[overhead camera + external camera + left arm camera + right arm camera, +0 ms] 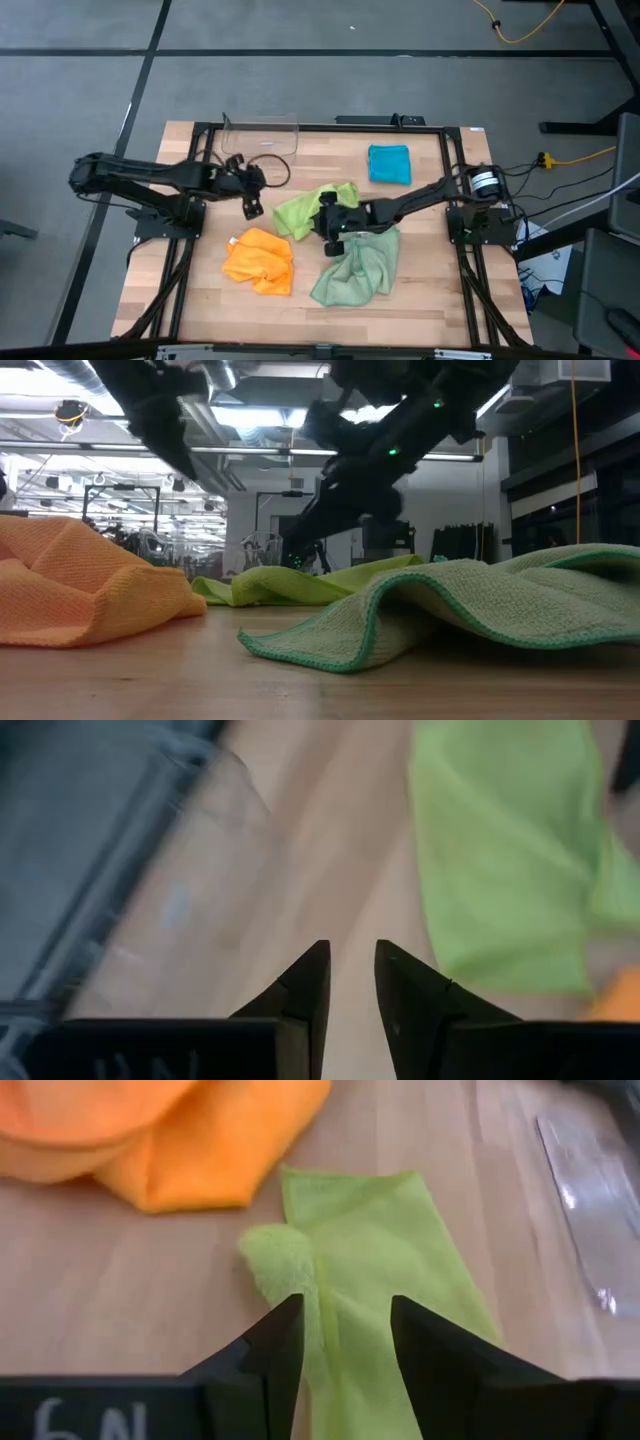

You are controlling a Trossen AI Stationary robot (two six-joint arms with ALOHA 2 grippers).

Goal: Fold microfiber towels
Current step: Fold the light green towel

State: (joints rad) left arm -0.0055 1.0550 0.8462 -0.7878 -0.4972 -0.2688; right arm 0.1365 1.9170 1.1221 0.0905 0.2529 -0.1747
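At tabletop centre, your right end effector (345, 1342) hangs released over the lime green towel (385, 1260); the left end effector (352, 982), at 9 o'clock, is released too.

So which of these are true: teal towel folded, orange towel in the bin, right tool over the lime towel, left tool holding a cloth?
1. The teal towel lies folded, apart from the others. True.
2. The orange towel sits in the clear plastic bin. False: it lies crumpled on the table.
3. The right tool is open over the lime green towel. True.
4. The left tool holds a cloth. False: it is empty, over bare wood.
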